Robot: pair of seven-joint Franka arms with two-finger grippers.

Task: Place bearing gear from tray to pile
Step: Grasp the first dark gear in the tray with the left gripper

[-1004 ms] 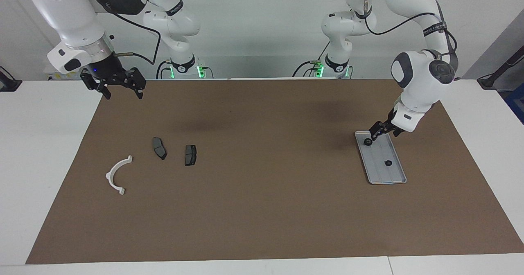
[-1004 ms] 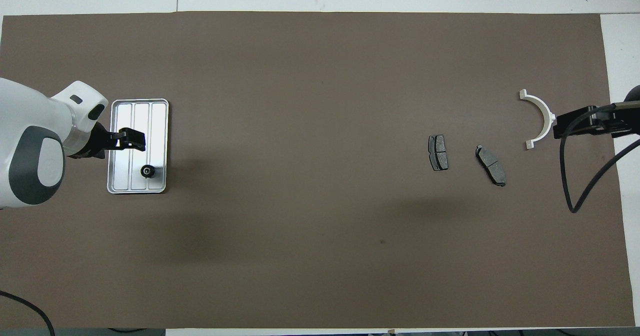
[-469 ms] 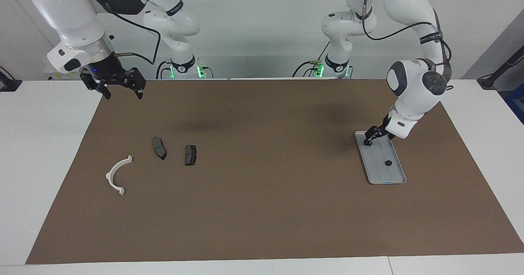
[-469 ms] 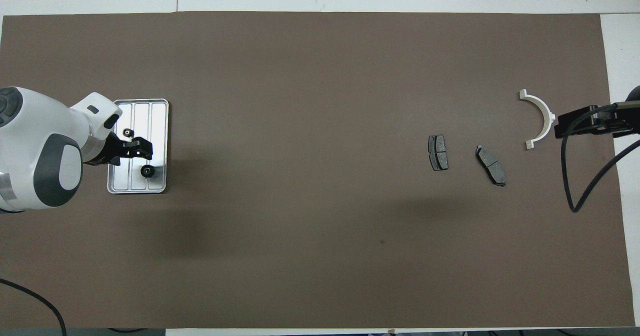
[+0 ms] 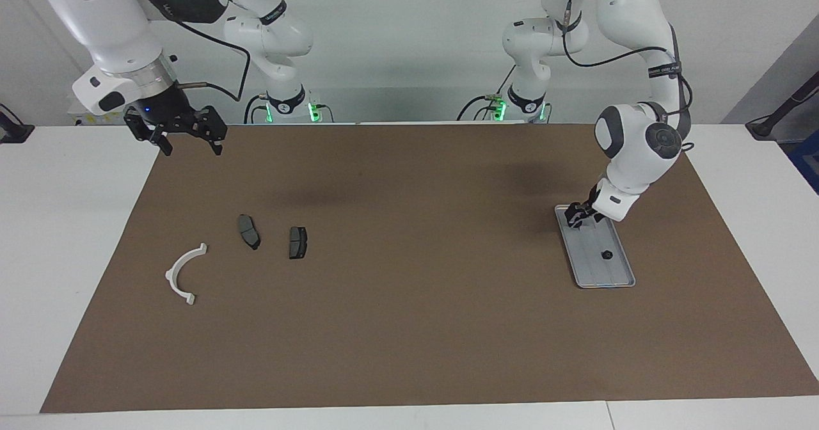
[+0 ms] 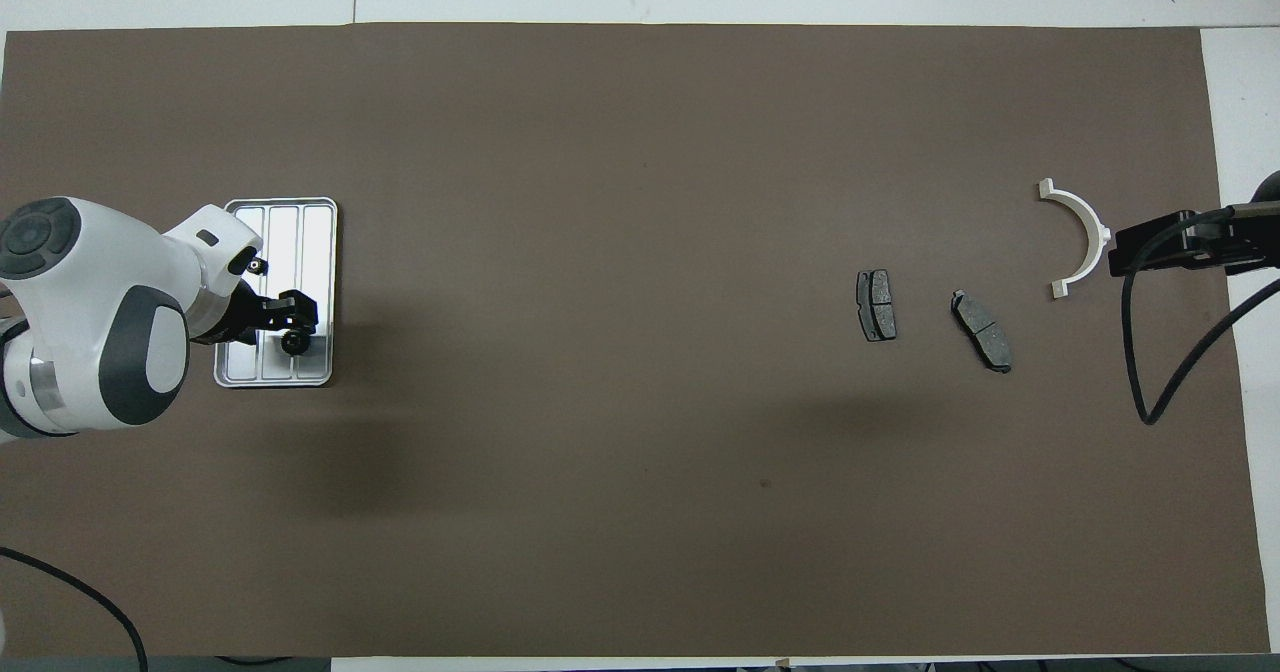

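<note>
The left pincer (image 6: 291, 320) has moved over the last second from above the middle of the tray (image 6: 318, 242) down to the tray's end nearer the robots, and it now sits right at the bearing gear (image 6: 293, 343). The gear lies in the tray, close to that near end and to the long rim that faces the middle of the tabletop. It has not shifted from where it lay a second ago. The pincer has been narrowing as it came down, but whether it has already closed on the gear or only straddles it cannot be told from either view, because the arm's wrist and the dark pincer cover the contact. As the arm has drawn back, a second small dark part (image 5: 606, 254) shows in the overhead view, farther from the robots in the same tray and untouched.

The tray stands toward the left arm's end of the tabletop. The pile lies well apart from it toward the right arm's end: a white half-ring (image 5: 182, 273) and two brake pads (image 5: 249, 231) (image 5: 297, 242), all where they were. The right pincer (image 5: 185, 139) waits wide open and empty, up over the tabletop at that end.

For the task, this looks like the start of the grasp. The gear is not yet lifted, and the whole carry along the tabletop to the pile remains.
</note>
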